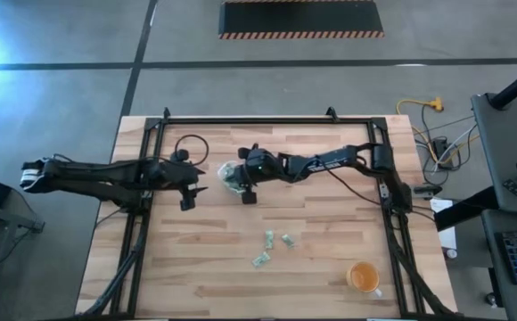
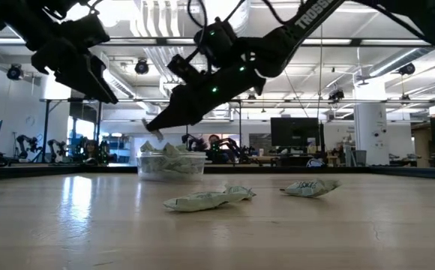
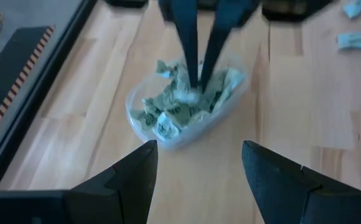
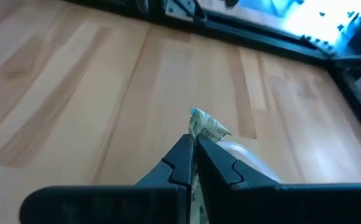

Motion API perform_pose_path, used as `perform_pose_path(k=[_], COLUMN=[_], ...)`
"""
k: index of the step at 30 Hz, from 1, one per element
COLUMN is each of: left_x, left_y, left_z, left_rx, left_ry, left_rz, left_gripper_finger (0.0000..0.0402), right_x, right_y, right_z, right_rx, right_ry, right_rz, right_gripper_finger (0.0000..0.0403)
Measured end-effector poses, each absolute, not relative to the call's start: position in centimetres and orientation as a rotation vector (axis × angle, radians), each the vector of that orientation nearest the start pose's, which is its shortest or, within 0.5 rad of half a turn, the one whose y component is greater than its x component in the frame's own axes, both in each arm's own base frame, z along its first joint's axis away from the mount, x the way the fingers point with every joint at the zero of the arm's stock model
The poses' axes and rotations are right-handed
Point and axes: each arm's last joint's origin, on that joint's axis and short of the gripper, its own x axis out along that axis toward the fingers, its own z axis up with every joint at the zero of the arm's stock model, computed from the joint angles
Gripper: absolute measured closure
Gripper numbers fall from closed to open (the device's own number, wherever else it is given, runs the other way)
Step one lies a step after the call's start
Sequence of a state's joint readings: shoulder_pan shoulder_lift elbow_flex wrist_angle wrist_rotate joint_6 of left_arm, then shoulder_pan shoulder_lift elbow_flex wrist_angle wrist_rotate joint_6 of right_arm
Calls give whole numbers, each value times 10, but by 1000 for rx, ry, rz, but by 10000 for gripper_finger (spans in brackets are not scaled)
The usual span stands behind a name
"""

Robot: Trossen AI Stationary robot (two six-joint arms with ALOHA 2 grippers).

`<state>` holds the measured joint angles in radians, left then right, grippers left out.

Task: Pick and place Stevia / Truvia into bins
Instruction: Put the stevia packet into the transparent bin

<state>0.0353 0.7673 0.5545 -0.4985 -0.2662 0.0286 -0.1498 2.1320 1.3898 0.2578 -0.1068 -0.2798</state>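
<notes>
Right wrist view shows the right gripper (image 4: 194,144) pinched on a Stevia packet (image 4: 206,130) directly above the clear bin (image 1: 229,176), presumably for release, while the left gripper (image 1: 196,193) waits beside, fingers spread.

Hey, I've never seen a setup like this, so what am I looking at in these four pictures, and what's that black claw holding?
These are two dark robot arms at a wooden table, each ending in a two-finger claw. One picture looks straight down from above, one looks level across the tabletop, and two come from cameras on the arms' wrists. The right gripper is shut on a green and white sweetener packet right over a clear plastic tub already holding many packets. The left gripper waits beside the tub with its fingers open and holds nothing. Three more loose packets lie on the table, and an orange cup stands near one corner.
</notes>
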Motion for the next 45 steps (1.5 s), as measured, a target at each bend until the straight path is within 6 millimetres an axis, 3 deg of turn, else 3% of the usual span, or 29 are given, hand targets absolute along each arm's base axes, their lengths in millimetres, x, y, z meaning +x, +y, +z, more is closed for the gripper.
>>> perform_pose_path(k=[4, 8, 32, 37, 45], left_x=[151, 151, 156, 156, 156], left_y=[12, 12, 13, 13, 13], left_z=[232, 231, 226, 226, 226], left_rx=[100, 91, 95, 95, 95], left_ry=[713, 719, 759, 758, 759], left_rz=[279, 282, 279, 280, 280], left_gripper_finger=[185, 185, 185, 185, 185], right_x=[474, 479, 474, 474, 473], right_y=[-73, -80, -86, -86, -86], right_z=[151, 153, 147, 147, 153], right_rx=[-186, -131, -69, -97, -103], right_ry=[568, 632, 691, 692, 681], right_rz=[25, 7, -75, -64, -63], right_gripper_finger=[391, 391, 388, 360, 276])
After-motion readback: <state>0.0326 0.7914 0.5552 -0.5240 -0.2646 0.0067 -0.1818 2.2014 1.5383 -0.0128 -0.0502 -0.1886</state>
